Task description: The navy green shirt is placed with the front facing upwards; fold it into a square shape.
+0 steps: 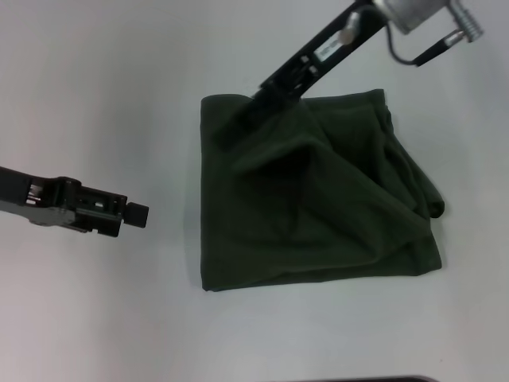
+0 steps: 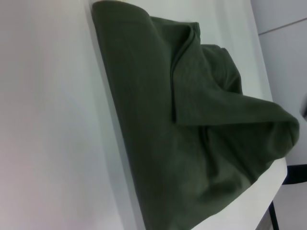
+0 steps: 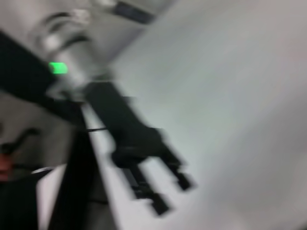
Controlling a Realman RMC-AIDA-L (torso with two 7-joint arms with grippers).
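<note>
**Folded green shirt lies right of centre, one gripper at its far edge**

A plain pale grey-white table (image 1: 95, 87) fills the head view, with a dark strip just showing at the bottom edge. The right gripper (image 1: 253, 102) reaches down from the upper right of the frame on a black arm with a silver wrist, and its tip hangs over the upper left part of the cloth; the fingers are hard to make out against the dark fabric, but they are open and clear of it. It partly hides the shirt's top edge there.

The left gripper (image 1: 137, 214) hangs over bare table at the lower left, well apart from the cloth, its fingers spread and holding nothing (the right wrist view, badly smeared, shows those two dark fingers (image 3: 184, 181) apart).

The navy green shirt (image 1: 318, 199), a dark olive cotton garment, lies right of centre as a rough, rumpled square. Its left edge is a straight fold; loose layers bunch and ridge toward the right side. No lettering shows, only plain green (image 2: 158, 120).
</note>
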